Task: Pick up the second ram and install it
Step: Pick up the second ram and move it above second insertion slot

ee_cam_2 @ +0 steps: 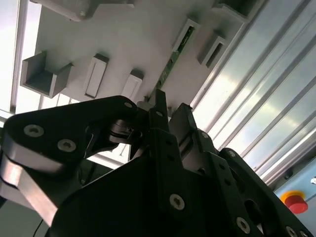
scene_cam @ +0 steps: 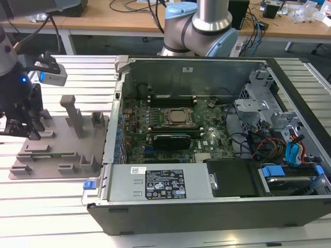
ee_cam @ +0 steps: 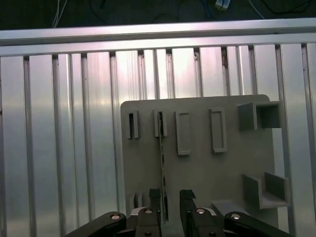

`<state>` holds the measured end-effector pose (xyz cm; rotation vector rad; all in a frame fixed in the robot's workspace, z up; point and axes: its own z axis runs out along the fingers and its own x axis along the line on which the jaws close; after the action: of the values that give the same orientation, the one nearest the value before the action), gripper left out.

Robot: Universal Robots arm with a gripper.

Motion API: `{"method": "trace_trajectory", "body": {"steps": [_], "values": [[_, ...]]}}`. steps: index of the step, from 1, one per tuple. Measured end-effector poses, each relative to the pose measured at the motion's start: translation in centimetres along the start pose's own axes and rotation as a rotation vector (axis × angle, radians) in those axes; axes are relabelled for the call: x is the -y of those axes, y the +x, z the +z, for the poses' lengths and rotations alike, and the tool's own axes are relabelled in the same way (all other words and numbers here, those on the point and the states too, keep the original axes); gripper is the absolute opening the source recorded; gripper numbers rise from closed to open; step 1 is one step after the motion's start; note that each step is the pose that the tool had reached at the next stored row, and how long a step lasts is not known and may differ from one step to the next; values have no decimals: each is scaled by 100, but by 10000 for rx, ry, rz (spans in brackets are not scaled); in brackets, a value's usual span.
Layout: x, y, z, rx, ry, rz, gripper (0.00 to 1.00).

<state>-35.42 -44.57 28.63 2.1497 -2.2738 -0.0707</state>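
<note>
The ram [ee_cam: 162, 158] stands on edge in a narrow slot of the grey plate [ee_cam: 202, 168], its near end still below the fingers [ee_cam: 186, 198] of the gripper [ee_cam: 170, 197]. The fingers are apart, both still above the plate and clear of the board, so nothing is clamped. Beyond the fingertips the plate carries more slots and upright blocks [ee_cam: 256, 116]. A ribbed metal table [ee_cam: 59, 148] lies under it. In the exterior view the open computer case [scene_cam: 207, 206] sits well away from the gripper, toward that view's right.
</note>
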Motion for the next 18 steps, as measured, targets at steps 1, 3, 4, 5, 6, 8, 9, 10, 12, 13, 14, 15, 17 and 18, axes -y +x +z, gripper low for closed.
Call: {"method": "trace_trajectory", "body": {"steps": [1, 3, 4, 5, 6, 8, 9, 10, 12, 13, 14, 15, 17, 18], "values": [[-10, 2, 33, -1, 0, 0, 30], [-19, 4, 105, 0, 0, -4, 30], [-19, 5, 137, -1, -1, -20, 30], [-18, 5, 167, -4, -2, -57, 30], [-16, 6, 212, -4, -2, -108, 30], [-15, 7, 245, -5, -3, -116, 30], [-14, 7, 270, -5, -3, -116, 30], [-13, 8, 294, -5, -3, -117, 30], [-11, 9, 333, -6, -4, -117, 30], [-10, 10, 355, -6, -3, -117, 30], [-10, 10, 369, -6, -3, -117, 30], [-9, 10, 378, -6, -3, -116, 30], [-8, 11, 420, -6, -4, -117, 30], [-7, 12, 436, -6, -4, -117, 30]]}}
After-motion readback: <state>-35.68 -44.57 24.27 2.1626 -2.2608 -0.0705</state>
